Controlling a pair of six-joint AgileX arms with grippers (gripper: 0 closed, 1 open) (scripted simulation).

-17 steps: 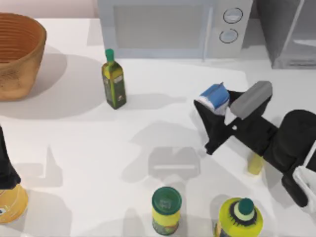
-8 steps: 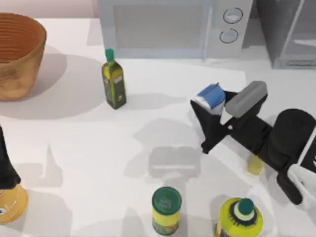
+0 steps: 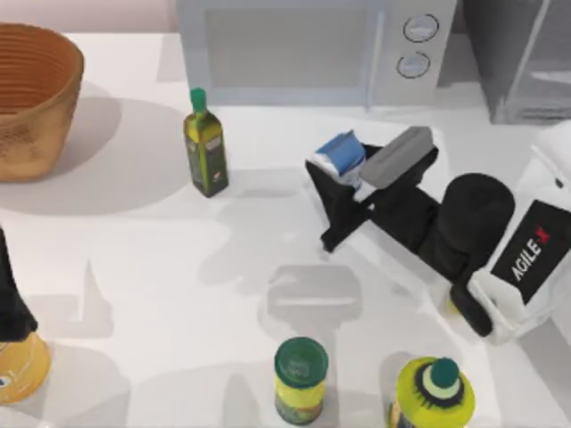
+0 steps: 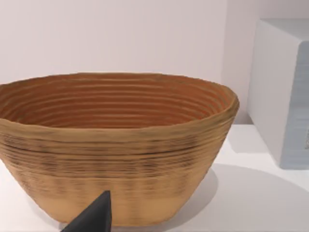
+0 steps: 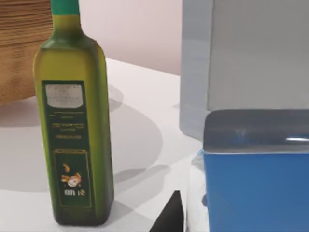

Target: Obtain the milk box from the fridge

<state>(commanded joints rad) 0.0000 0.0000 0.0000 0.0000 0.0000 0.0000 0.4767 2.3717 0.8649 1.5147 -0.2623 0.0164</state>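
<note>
Fridge (image 3: 522,62) at the table's far right corner, right arm stretched low leftward across the table, right gripper (image 3: 335,183) closed on the milk box (image 3: 342,153), box tilted, blue top toward the left, green-capped bottle (image 5: 75,121) beside it, left arm parked at left edge

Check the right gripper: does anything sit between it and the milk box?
Nothing visible does. The right gripper is shut on the milk box, held above the table in front of the microwave. The nearest thing, the oil bottle, stands apart toward the table's left.
</note>
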